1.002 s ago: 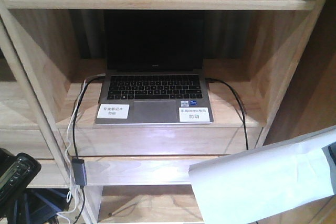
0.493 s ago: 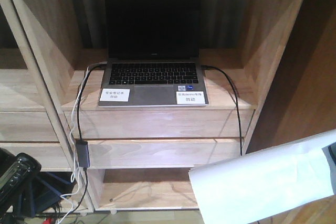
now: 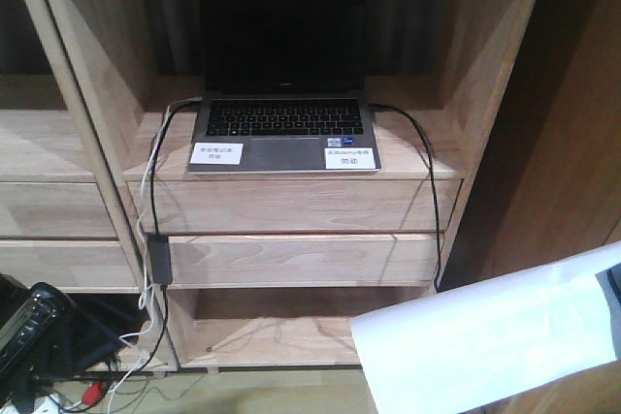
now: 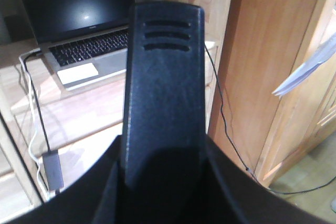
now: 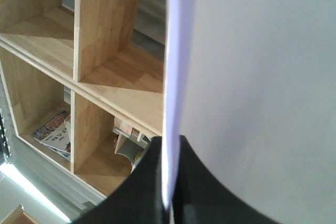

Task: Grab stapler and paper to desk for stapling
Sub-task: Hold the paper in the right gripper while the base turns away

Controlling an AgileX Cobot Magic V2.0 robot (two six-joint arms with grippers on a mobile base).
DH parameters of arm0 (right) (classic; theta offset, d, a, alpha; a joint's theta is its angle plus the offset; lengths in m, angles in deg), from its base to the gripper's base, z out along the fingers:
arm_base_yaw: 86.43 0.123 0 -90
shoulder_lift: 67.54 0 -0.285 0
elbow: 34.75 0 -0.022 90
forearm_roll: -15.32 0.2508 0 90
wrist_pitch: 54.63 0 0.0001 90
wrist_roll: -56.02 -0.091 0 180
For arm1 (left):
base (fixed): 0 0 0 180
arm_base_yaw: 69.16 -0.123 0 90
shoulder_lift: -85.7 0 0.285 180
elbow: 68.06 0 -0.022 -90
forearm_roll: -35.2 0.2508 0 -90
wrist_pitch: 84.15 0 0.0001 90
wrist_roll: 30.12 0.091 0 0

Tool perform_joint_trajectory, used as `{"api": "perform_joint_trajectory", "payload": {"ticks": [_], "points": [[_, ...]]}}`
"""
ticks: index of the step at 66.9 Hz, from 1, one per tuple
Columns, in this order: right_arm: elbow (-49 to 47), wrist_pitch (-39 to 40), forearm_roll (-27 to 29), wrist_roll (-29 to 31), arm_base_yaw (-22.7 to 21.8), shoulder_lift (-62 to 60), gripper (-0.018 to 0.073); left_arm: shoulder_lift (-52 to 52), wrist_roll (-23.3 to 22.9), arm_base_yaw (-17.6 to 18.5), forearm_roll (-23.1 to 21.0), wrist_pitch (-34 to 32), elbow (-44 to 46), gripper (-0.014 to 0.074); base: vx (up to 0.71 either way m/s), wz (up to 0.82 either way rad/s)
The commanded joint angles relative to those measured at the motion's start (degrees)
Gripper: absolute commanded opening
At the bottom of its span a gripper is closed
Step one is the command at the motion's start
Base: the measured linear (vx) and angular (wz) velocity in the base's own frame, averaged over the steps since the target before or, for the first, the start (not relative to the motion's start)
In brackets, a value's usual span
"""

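Shelving unit [image 3: 291, 203] has receded as the base backs off. Left jaws clamp the stapler [image 4: 163, 93], right jaws the paper [image 3: 495, 346]; next, carry both to the table.

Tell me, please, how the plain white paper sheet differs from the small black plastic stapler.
The white paper sheet is broad, thin and pale; the black stapler is narrow, thick and dark. The right gripper clamps the sheet by one edge; the left gripper grips the stapler's sides. Both are held aloft.
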Motion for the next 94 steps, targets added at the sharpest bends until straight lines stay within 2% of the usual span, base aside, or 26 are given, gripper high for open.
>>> {"api": "perform_joint_trajectory", "payload": {"ticks": [1,33,94], "points": [[0.1,3.4,0.5,0.7,0.1,0.4,-0.0005,0.4,-0.4,0.2,-0.3,-6.6,1.8,-0.0007,-0.08,0.05],[0.1,3.7,0.5,0.7,0.1,0.4,-0.0005,0.4,-0.4,0.2,-0.3,-6.6,1.8,-0.0007,-0.03,0.23],[0.1,3.7,0.5,0.7,0.1,0.4,-0.0005,0.4,-0.4,0.2,-0.3,-6.6,1.8,-0.0007,0.02,0.59]]}}
